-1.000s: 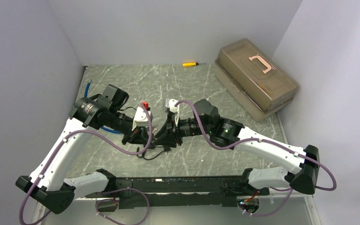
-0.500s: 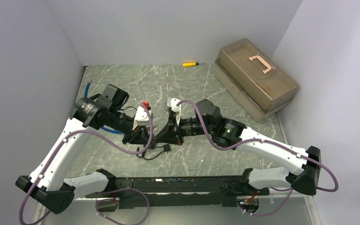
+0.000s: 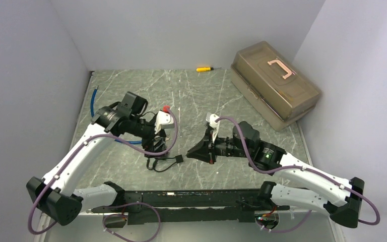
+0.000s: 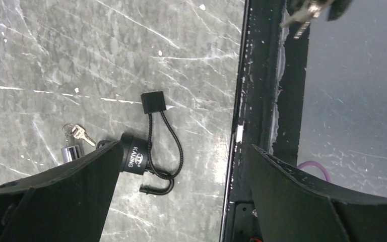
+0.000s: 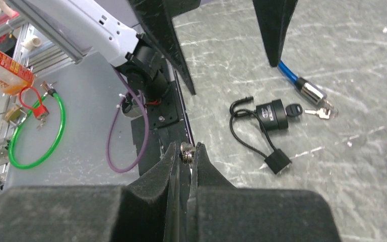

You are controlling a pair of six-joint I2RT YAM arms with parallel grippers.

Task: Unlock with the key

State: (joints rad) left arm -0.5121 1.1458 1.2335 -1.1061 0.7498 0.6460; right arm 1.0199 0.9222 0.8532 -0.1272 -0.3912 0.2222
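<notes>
The black padlock [image 4: 133, 159] with a thin black cable loop [image 4: 174, 146] lies on the marble table; one hooked cable end [image 4: 156, 190] lies free beside the body. My left gripper [image 4: 184, 151] hovers open above it, touching nothing. In the top view the padlock [image 3: 157, 162] sits just under the left gripper [image 3: 159, 147]. My right gripper [image 5: 186, 151] is shut on a small silver key [image 5: 186, 147]. That key [image 4: 298, 22] also shows hanging from the right fingertips, away from the lock. The right gripper [image 3: 190, 152] sits right of the padlock [image 5: 271, 115].
A blue cable lock [image 5: 310, 93] with a silver end and a key ring [image 5: 322, 113] lies beside the padlock. A brown toolbox [image 3: 274, 83] stands at the back right, a yellow screwdriver [image 3: 204, 69] by the back wall. A black rail [image 3: 191, 196] runs along the near edge.
My left gripper opened, let go of the padlock and moved lower; the padlock now lies on the table. The right gripper closed and pulled away to the right with the key.
</notes>
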